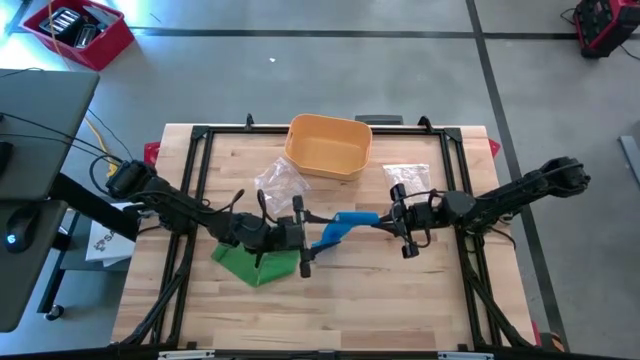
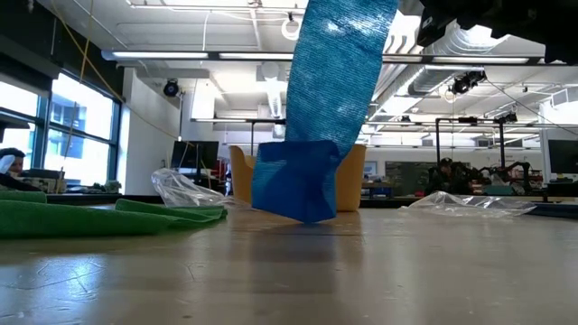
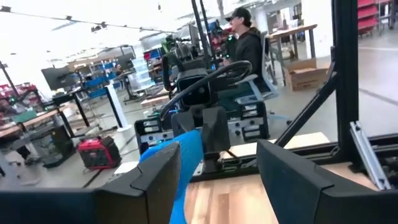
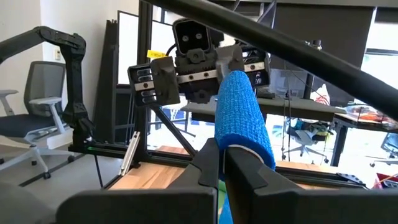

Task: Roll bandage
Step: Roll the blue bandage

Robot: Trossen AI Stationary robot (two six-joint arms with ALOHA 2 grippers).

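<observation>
Blue bandage hangs as a strip between my two grippers, just in front of the yellow bin. My right gripper is clenched on its upper end. My left gripper stands released beside the strip. Only the low view shows the lower end bunched against the wooden table, green cloth alongside.

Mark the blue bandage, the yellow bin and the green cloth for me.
blue bandage (image 1: 345, 224): high view, middle of the strip between the grippers.
yellow bin (image 1: 352, 133): high view, right rim.
green cloth (image 1: 240, 264): high view, bare part beside the left arm.
</observation>
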